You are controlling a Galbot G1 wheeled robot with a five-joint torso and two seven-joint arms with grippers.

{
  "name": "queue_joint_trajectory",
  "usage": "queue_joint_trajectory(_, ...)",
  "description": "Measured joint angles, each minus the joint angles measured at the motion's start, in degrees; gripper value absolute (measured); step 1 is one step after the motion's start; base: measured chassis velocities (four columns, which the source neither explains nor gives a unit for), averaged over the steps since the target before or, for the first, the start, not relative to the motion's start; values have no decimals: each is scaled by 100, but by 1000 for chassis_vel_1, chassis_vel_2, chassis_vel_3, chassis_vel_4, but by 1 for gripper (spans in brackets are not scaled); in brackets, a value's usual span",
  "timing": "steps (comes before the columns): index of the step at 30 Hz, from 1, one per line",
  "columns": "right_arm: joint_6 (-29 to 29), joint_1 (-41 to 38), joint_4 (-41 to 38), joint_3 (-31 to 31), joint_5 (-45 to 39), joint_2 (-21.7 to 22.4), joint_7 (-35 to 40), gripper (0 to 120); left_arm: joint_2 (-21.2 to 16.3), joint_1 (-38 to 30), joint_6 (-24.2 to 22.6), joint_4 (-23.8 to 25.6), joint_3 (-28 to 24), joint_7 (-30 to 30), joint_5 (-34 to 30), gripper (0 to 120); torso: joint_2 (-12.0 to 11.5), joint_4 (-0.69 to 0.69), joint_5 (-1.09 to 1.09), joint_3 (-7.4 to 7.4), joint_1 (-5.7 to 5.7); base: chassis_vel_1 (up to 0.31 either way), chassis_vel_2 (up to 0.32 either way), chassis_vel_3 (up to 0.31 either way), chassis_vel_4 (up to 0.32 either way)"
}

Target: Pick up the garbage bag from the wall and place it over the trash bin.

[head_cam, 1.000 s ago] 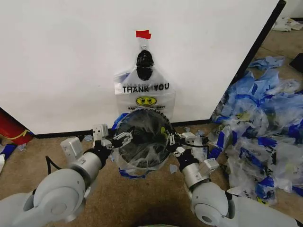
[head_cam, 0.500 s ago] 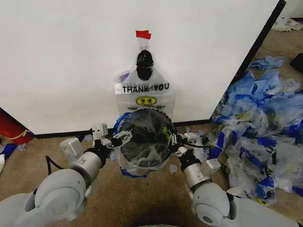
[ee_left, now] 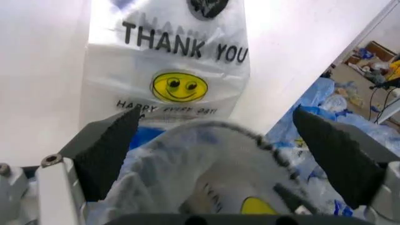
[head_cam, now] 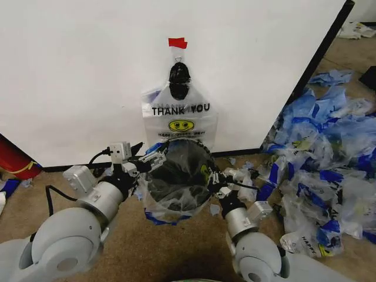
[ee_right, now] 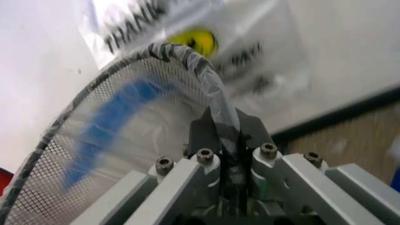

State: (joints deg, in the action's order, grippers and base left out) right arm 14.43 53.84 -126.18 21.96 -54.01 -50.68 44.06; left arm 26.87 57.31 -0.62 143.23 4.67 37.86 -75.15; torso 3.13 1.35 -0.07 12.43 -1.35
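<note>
A black mesh trash bin (head_cam: 189, 141) stands on the carpet at the foot of the white wall (head_cam: 76, 76). A see-through garbage bag (head_cam: 170, 208) with blue handles is draped over it. My left gripper (head_cam: 154, 159) is at the bin's left rim, open, above the bag-covered rim (ee_left: 187, 159) with nothing between its fingers (ee_left: 106, 150). My right gripper (head_cam: 212, 177) is at the right rim, shut on the bag's film (ee_right: 216, 93) where it wraps the mesh (ee_right: 93, 154). A like "THANK YOU" bag (head_cam: 179, 114) hangs from the black hook (head_cam: 179, 73) under red tape (head_cam: 177, 42).
A heap of blue-and-clear plastic bags (head_cam: 323, 164) covers the floor to the right. A red cylinder (head_cam: 14, 160) lies at the far left by the wall's black base strip (head_cam: 76, 167). The wall's dark edge (head_cam: 326, 47) runs diagonally at the upper right.
My left gripper has risen along the bin's left rim toward the wall, and its arm has swung a little left. The right gripper and bin have shifted slightly nearer.
</note>
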Motion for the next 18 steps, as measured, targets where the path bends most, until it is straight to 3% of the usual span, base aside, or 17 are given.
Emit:
queue_joint_trajectory(6, -103, 13, 288, 112, -451, -312, 116, 0, 70, 117, 18, -14, 5, -33, 100, 97, 0, 0, 1, 0, 0, 0, 0, 0, 0)
queue_joint_trajectory(18, -40, 95, 1185, 421, -410, -588, -95, 0, 174, 351, 77, -75, 57, -45, 211, 97, 0, 0, 1, 0, 0, 0, 0, 0, 0)
